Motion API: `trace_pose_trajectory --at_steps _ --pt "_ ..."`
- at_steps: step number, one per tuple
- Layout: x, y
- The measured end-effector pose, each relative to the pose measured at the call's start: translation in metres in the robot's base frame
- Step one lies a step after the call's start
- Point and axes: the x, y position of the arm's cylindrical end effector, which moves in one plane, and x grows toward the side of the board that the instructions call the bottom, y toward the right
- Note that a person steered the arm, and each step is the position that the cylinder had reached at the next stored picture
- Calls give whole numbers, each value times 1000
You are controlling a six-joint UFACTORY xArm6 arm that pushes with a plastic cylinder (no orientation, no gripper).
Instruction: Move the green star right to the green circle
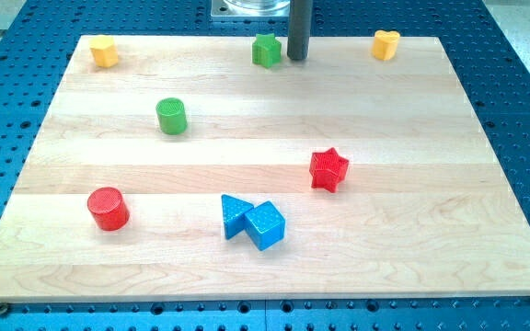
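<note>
The green star [266, 50] sits near the board's top edge, a little left of centre. The green circle [171, 116] stands lower and to the view's left of it, well apart. My tip [297, 58] is at the end of the dark rod coming down from the view's top, just to the right of the green star, close to it or touching it.
A yellow block [105, 51] lies at the top left and a yellow heart [385, 44] at the top right. A red star [328, 169] sits right of centre, a red circle [109, 208] at lower left. A blue triangle [235, 215] and a blue cube [265, 225] touch at lower centre on the wooden board [431, 230].
</note>
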Motion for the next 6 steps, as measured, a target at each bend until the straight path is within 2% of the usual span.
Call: trace_pose_trajectory --at_steps 2,3,5,6 --pt "4 -100" --pt "-6 -84" --pt "11 -111" --pt "-12 -100"
